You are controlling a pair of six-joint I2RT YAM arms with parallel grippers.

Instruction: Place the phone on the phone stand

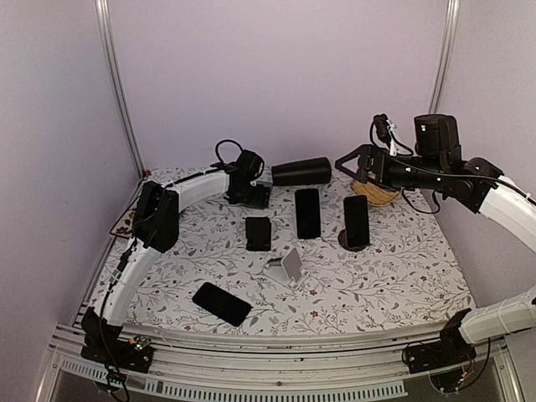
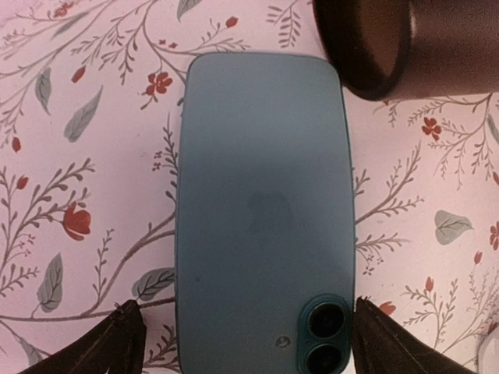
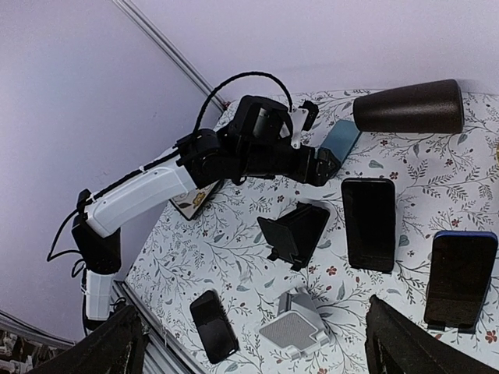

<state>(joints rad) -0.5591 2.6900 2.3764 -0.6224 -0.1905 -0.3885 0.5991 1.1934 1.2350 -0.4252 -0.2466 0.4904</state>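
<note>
The left claw (image 2: 249, 343) is low over the bench (image 1: 402, 268), near the far edge and a bit left of the middle; its jaws are wide, one finger (image 2: 117, 339) on each side of the blue-green phone (image 2: 261, 210); the right-hand finger is right up against the phone's edge and the other one has a small gap, so the phone is not being squeezed. The phone lies flat on the flowery cloth with its back up; its two camera eyes are at the end between the fingers; its other end is just beside the open mouth of a brown cup (image 1: 301, 172) that lies on its side by the far edge.

The right claw (image 1: 343, 166) is up in the air by the far right corner, over a woven mat (image 1: 377, 193); its jaws are wide and hold nothing.

A silver stand (image 1: 290, 266) sits near the middle of the bench with no phone on it; a black stand (image 1: 258, 234) sits just behind it, toward the far edge, and looks bare too. A dark phone (image 1: 307, 213) leans up past the middle; to its right another phone (image 1: 356, 219) leans up on a small round base; a black phone (image 1: 222, 303) lies flat toward the near left corner.
</note>
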